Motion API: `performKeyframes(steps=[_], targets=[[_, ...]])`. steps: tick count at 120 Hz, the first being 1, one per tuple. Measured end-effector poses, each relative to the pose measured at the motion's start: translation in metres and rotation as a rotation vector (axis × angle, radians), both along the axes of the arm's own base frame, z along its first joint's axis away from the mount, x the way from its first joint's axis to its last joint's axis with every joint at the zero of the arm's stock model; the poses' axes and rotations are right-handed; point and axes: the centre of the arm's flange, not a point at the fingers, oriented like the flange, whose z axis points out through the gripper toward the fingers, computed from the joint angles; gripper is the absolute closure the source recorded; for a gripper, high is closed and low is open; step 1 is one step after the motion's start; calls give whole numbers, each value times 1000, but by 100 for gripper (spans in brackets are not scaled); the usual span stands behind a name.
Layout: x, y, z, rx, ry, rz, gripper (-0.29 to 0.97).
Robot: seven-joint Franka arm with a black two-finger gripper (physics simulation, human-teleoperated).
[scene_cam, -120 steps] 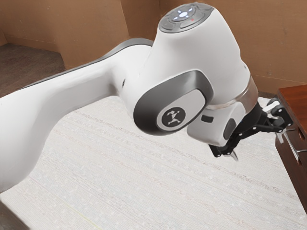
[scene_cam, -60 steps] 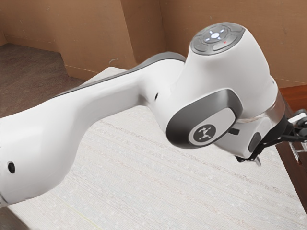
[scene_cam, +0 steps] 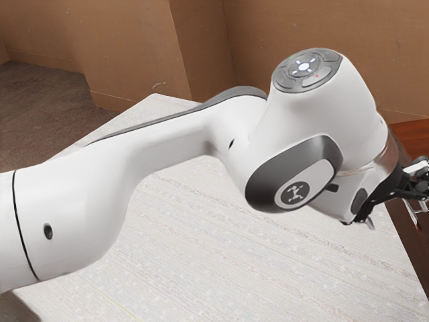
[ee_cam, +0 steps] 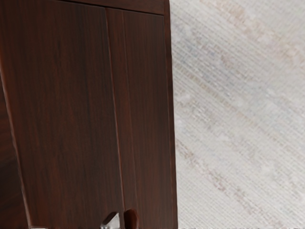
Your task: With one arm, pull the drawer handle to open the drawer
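Gripper: black two-finger gripper (scene_cam: 415, 182) at dark-brown wooden drawer unit (ee_cam: 71, 119), by silver metal handle (scene_cam: 420, 216).
Grip: can't tell.

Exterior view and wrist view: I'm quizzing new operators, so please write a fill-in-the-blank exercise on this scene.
1. The arm is coloured ___.
2. In the exterior view the gripper is at that view's ___ edge.
3. The drawer cabinet is dark ___ wood.
Missing: white; right; brown.
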Motion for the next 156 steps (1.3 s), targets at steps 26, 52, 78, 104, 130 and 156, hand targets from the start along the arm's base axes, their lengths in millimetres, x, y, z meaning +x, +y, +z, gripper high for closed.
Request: performKeyframes(steps=[26, 52, 78, 104, 130, 156], targets=[[10, 6, -15, 1, 3, 6, 14], [19, 16, -17, -5, -11, 21, 15], [33, 21, -26, -16, -19, 32, 15], [43, 23, -40, -22, -24, 36, 15], [44, 27, -49, -18, -22, 38, 16], [30, 42, -43, 8, -24, 44, 18]])
